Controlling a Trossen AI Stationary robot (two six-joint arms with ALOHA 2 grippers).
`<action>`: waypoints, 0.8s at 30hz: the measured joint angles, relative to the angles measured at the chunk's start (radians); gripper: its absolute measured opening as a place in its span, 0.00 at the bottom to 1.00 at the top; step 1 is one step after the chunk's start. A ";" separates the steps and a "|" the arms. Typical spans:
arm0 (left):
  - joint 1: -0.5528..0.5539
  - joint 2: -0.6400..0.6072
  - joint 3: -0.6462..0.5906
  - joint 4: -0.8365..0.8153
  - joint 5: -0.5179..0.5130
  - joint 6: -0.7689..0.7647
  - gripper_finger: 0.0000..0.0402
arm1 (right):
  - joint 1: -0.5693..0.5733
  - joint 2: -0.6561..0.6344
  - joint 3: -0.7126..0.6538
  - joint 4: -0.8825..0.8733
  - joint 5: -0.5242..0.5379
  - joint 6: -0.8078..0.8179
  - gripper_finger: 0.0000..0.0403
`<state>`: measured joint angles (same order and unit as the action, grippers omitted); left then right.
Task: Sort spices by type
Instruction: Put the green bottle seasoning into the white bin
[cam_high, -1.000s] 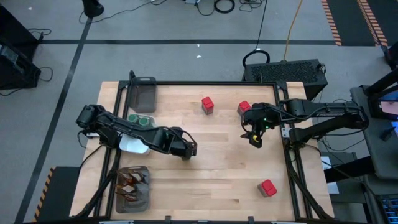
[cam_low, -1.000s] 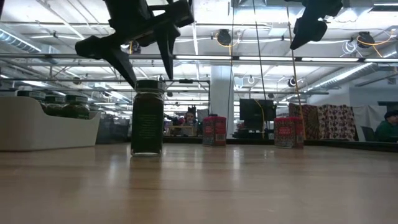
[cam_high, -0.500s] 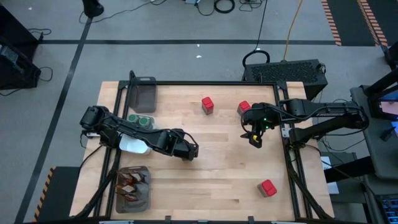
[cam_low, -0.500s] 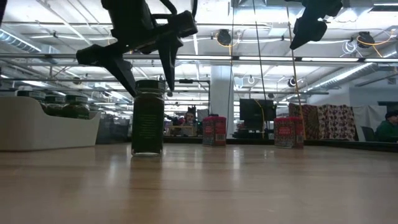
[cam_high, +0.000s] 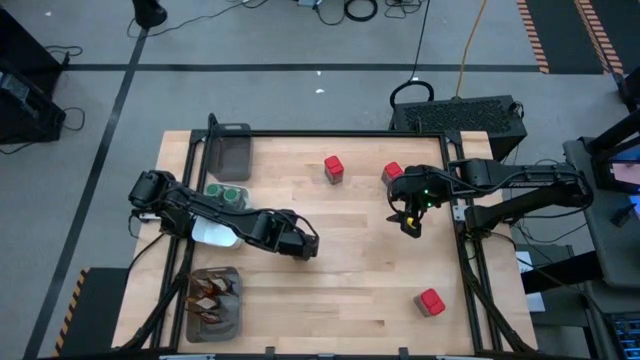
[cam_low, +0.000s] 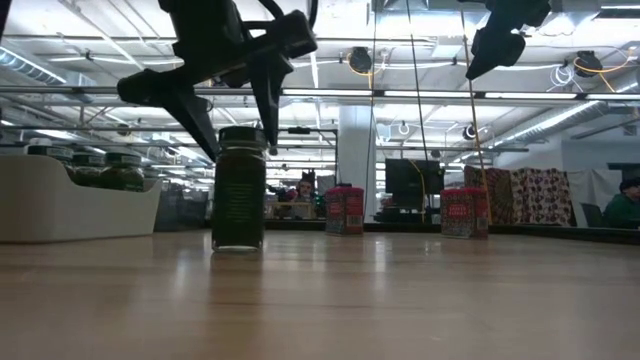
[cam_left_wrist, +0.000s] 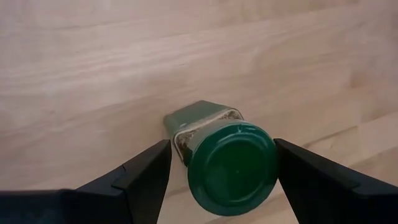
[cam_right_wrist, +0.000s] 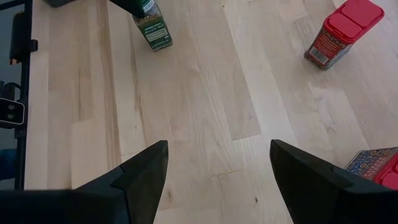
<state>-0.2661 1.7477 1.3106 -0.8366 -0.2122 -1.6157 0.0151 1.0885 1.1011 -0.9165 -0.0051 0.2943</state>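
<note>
A small jar with a green lid (cam_left_wrist: 231, 168) stands upright on its base on the wooden table (cam_high: 370, 270), left of the middle; the low view shows the jar (cam_low: 238, 195) too. My left gripper (cam_left_wrist: 221, 163) is open and points steeply down over it, one finger on each side of the lid. A gap shows at one finger; the other stands very close. My right gripper (cam_high: 410, 224) hangs open, high over the table's right part, with nothing between its fingers (cam_right_wrist: 146, 168). Three red boxes (cam_high: 333, 168) (cam_high: 392, 173) (cam_high: 431, 301) stand on the table.
A white dish (cam_high: 212, 234) at the left edge holds three green-lidded jars (cam_high: 228, 192). A grey mesh tray (cam_high: 232, 150) stands at the far left. Another tray (cam_high: 234, 318) at the near left holds brown-orange sachets (cam_high: 208, 295). Bare wood lies between the arms.
My left gripper has sunk a little over the jar, still open, so its fingertips now stand beside the lid instead of at its top. The jar has not moved.
</note>
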 joint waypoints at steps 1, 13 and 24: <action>0.000 0.000 0.000 -0.004 0.001 0.000 0.70 | 0.000 0.000 0.000 0.000 0.000 0.000 0.66; -0.004 0.000 0.000 -0.015 0.011 0.008 0.70 | 0.000 0.000 0.000 0.000 0.000 0.000 0.66; -0.004 0.000 0.000 -0.016 0.022 0.026 0.62 | 0.000 0.000 0.000 0.000 0.000 0.003 0.66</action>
<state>-0.2699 1.7477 1.3106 -0.8527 -0.1898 -1.5894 0.0151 1.0885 1.1011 -0.9165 -0.0048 0.2977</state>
